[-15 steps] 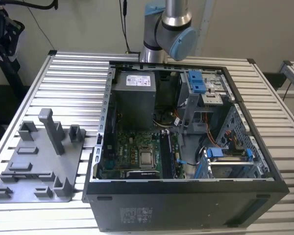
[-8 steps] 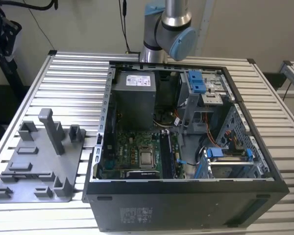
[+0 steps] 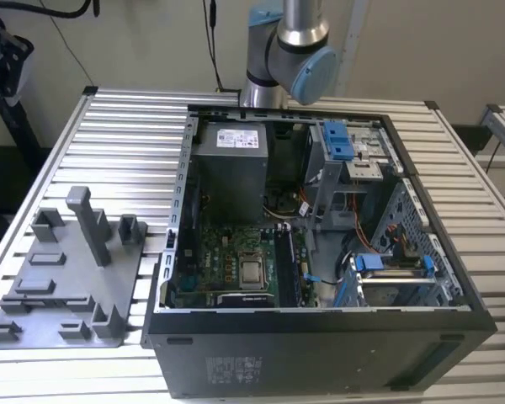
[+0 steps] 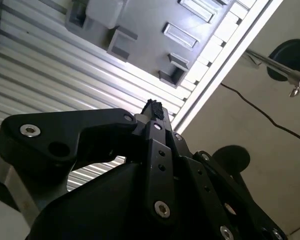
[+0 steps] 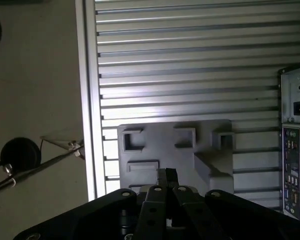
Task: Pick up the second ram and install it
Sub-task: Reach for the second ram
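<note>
Black jaws, pressed together with nothing between them, hang over the grey plastic holder tray (image 5: 180, 155) on the ribbed metal table (image 5: 190, 60). Mid-frame in the exterior view, inside the open black computer case (image 3: 320, 353), the thin dark second ram (image 3: 289, 268) appears seated just right of the processor socket, though indistinct.

Hand (image 5: 166, 173) black; tray (image 3: 67, 318) grey; motherboard (image 3: 223, 252) green; clips (image 3: 338, 139) blue; table (image 3: 126, 126) silver, ribbed.

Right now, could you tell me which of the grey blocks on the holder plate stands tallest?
The slim T-topped post; it rises well above the squat blocks beside it on the plate.
</note>
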You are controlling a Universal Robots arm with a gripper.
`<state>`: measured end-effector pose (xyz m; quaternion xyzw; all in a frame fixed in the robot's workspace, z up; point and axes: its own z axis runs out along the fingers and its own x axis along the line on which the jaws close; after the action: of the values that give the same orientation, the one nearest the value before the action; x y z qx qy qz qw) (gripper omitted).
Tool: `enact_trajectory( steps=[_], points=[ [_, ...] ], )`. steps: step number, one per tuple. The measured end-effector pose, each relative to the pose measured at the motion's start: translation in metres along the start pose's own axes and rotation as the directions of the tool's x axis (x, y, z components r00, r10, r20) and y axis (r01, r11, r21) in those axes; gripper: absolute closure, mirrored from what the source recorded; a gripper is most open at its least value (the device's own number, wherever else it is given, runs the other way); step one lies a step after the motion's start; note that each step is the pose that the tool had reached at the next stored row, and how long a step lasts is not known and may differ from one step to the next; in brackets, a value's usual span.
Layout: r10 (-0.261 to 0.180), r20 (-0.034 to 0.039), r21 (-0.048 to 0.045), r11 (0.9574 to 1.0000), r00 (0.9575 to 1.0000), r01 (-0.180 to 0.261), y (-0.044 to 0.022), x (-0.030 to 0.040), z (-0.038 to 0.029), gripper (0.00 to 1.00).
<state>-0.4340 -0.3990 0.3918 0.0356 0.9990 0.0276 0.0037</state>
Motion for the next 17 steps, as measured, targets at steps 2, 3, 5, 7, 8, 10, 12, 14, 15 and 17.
enact_trajectory(
  steps=[2,3,5,7,8,10,12,14,15,17],
  points=[
    [0.0,-0.0005,0.0,1.0,1.0,0.0,0.0,0.0009,0.0001,0.89],
    [0.0,-0.0007,0.0001,1.0,1.0,0.0,-0.0001,0.0016,0.0001,0.89],
    [0.0,-0.0008,0.0,1.0,1.0,0.0,-0.0002,0.0036,0.0001,0.89],
    [0.0,-0.0008,0.0,1.0,1.0,0.0,-0.0005,0.0061,0.0002,0.89],
    [0.0,-0.001,0.0001,1.0,1.0,0.0,-0.0008,0.007,0.0003,0.89],
    [0.0,-0.0012,0.0,1.0,1.0,0.0,-0.0017,0.0078,0.0008,0.89],
    [0.0,-0.002,0.0001,1.0,1.0,0.0,-0.0028,0.008,0.0014,0.89],
    [0.0,-0.0031,0.0002,1.0,1.0,0.0,-0.0045,0.0079,0.0021,0.89],
    [0.0,-0.0035,0.0002,1.0,1.0,0.0,-0.0054,0.0079,0.0024,0.89],
    [0.0,-0.0043,0.0003,1.0,1.0,0.0,-0.0069,0.0078,0.0032,0.89]
  ],
)
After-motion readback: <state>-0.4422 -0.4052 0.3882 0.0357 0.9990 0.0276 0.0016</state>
